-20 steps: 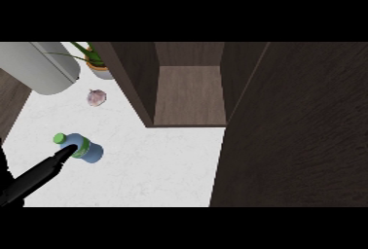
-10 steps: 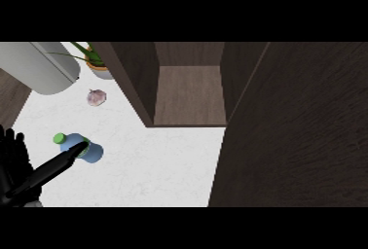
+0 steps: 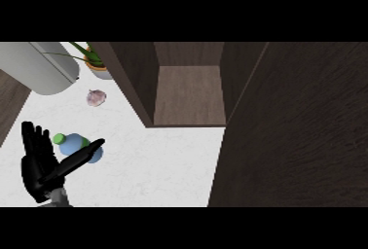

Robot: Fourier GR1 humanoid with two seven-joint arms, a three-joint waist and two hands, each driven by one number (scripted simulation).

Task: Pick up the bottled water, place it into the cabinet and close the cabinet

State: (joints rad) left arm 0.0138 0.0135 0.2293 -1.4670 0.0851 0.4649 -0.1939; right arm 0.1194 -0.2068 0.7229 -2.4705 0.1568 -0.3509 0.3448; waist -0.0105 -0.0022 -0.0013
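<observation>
Cabinet (image 3: pixel 188 87) space is seen open at twelve o'clock, its wooden floor and inner walls bare of any item. Its dark door (image 3: pixel 295 126) is swung out and fills the side from one to five o'clock, its near edge running down across the white counter (image 3: pixel 158 165).

Bottled water (image 3: pixel 78 145) is found lying on the counter at nine o'clock, blue-bodied with a green cap toward the upper left, well apart from the cabinet's mouth. The left hand (image 3: pixel 43 168) is shown at eight o'clock with fingers straight and spread upward; the thumb is stretched out across the bottle's near side, but nothing is curled round the bottle. The right hand is not seen.

Beyond the bottle, at eleven o'clock, a small pinkish garlic-like bulb (image 3: pixel 96 97) is set on the counter, with a potted plant (image 3: pixel 97 63) and a pale rounded appliance (image 3: pixel 39 65) near the far edge. Bare counter is left between the bottle and the cabinet's front edge.
</observation>
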